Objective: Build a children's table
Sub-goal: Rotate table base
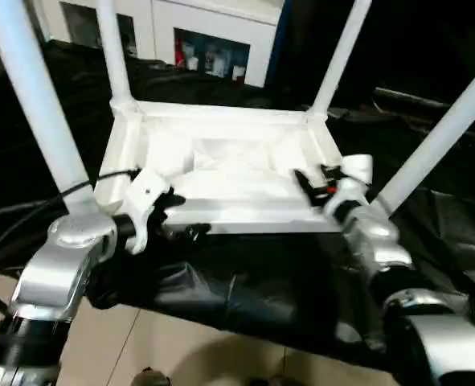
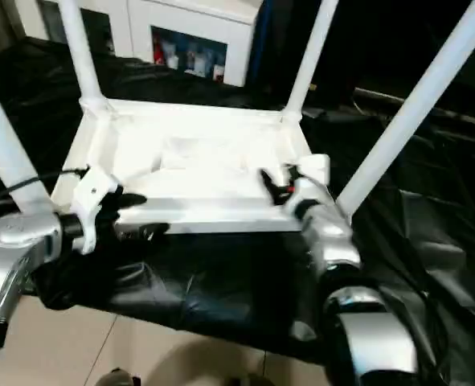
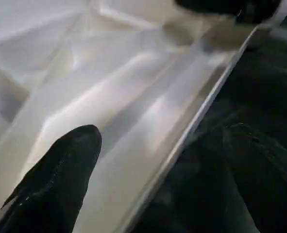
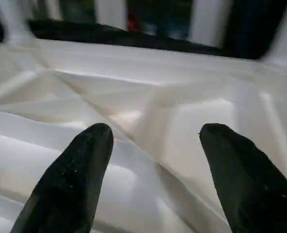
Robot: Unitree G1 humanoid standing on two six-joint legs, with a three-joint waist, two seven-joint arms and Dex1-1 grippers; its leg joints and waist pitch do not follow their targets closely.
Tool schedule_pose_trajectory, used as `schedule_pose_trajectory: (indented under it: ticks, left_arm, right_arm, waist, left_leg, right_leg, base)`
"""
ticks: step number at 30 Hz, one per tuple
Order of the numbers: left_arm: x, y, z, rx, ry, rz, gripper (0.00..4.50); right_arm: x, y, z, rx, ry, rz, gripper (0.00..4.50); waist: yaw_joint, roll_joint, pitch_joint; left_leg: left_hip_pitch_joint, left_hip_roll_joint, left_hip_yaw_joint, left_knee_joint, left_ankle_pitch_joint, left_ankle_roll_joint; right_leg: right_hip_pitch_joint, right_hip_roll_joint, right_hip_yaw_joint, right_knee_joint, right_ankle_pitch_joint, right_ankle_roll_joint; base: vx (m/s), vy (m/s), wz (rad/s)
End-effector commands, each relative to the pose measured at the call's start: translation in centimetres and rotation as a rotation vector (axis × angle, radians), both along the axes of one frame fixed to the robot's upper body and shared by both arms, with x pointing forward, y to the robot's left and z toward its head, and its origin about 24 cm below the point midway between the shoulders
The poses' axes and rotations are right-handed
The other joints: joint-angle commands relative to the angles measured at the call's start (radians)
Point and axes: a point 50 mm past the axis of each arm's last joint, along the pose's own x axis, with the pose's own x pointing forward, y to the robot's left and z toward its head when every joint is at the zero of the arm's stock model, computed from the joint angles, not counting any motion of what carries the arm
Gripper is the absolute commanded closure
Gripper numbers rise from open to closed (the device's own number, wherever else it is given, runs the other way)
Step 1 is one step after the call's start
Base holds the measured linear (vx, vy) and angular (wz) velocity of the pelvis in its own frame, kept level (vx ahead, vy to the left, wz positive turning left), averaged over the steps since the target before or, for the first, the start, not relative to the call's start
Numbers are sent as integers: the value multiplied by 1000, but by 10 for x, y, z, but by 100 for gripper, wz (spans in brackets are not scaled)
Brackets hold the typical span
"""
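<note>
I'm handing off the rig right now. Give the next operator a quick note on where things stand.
Left tool: open, straddling the near rim of the top, holding nothing.
Right tool: open over the ribbed underside near the right corner, holding nothing.
Top lies upside down on the black cloth.
Done: all four legs stand in the corner sockets.
Left: check the legs are seated, then turn the table upright.

Tops of all four legs [image 1: 28, 96] beyond the upper picture edge.
</note>
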Motion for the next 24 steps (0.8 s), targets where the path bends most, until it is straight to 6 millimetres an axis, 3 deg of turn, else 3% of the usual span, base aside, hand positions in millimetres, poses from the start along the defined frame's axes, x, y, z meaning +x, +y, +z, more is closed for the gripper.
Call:
schedule_pose_trajectory:
  ticks: [1, 7, 8, 9, 12, 13, 14, 16, 18, 21, 22, 23, 24]
  left_arm:
    - [-7, -1, 2, -19, 18, -55, 2]
    - [-41, 12, -8, -47, 156, -112, 2]
    - [-50, 19, -7, -48, 173, -89, 2]
    - [-50, 19, -7, -48, 173, -89, 2]
    - [-71, 43, 4, -29, 189, -3, 2]
    - [-74, 50, 7, -20, 189, 22, 2]
    - [-78, 60, 11, -8, 192, 53, 2]
    - [-81, 70, 15, 4, 195, 88, 2]
    - [-85, 86, 21, 27, 218, 126, 2]
    - [-104, 111, 30, 70, 323, 169, 2]
    - [-104, 111, 30, 70, 323, 169, 2]
    - [-106, 120, 33, 98, 314, 212, 2]
    - [-106, 122, 34, 103, 309, 223, 2]
  right_arm:
    - [-2, -2, 2, -15, -29, 11, 127]
    - [-11, -3, -2, 4, -38, 14, 127]
    - [-17, -6, -3, 7, -55, 22, 127]
    - [-17, -6, -3, 7, -55, 22, 127]
    - [-37, -11, -2, 23, -96, 81, 127]
    - [-41, -12, -3, 25, -100, 96, 127]
    - [-48, -14, -3, 27, -104, 116, 127]
    - [-53, -15, -4, 36, -97, 131, 127]
    - [-61, -19, -8, 23, -79, 148, 127]
    - [-74, -40, -21, -31, -6, 76, 127]
    - [-74, -40, -21, -31, -6, 76, 127]
    - [-76, -49, -25, -57, 20, 21, 127]
    - [-77, -51, -26, -63, 27, 7, 127]
  waist:
    - [3, 33, -73]
    - [-1, 33, -70]
    - [1, 37, -67]
    - [4, 37, -67]
    - [-2, 37, -53]
    - [-2, 37, -53]
    - [-6, 38, -50]
    - [-6, 37, -48]
    - [-8, 37, -45]
    - [-11, 43, -42]
    - [-13, 43, -40]
    - [-13, 50, -40]
    - [-14, 47, -39]
  left_leg:
    - [10, -12, 16, -73, -203, -6]
    - [15, -10, 21, -74, -205, 2]
    - [19, -9, 22, -76, -230, -3]
    - [17, -7, 21, -77, -234, -6]
    - [14, -5, 17, -86, -331, -19]
    - [14, -5, 17, -86, -331, -19]
    - [18, -6, 15, -87, -385, -21]
    - [26, -8, 14, -86, -432, -24]
    - [22, -9, 9, -89, -450, -28]
    - [18, -11, 7, -91, -450, -28]
    - [22, -9, 7, -92, -469, -31]
    - [31, -9, 7, -90, -490, -32]
    - [31, -10, 7, -90, -496, -31]
  right_leg:
    - [54, -20, 19, -54, -61, -232]
    - [50, -14, 22, -53, -56, -229]
    - [45, -13, 22, -58, -82, -226]
    - [49, -15, 22, -57, -83, -222]
    - [45, -14, 23, -72, -224, -180]
    - [45, -14, 23, -72, -224, -180]
    - [39, -11, 24, -84, -313, -150]
    - [27, -7, 25, -94, -384, -132]
    - [25, -11, 24, -100, -438, -117]
    - [25, -11, 26, -100, -443, -113]
    - [21, -8, 25, -105, -462, -107]
    - [13, -7, 25, -109, -469, -110]
    - [12, -6, 24, -111, -470, -110]
  base:
    - [0, 0, 0]
    - [0, 0, 0]
    - [0, 0, 0]
    - [0, 0, 0]
    - [0, 0, 0]
    - [0, 0, 0]
    - [0, 0, 0]
    - [0, 0, 0]
    - [0, 0, 0]
    - [0, 0, 0]
    - [0, 0, 0]
    - [0, 0, 0]
    - [0, 0, 0]
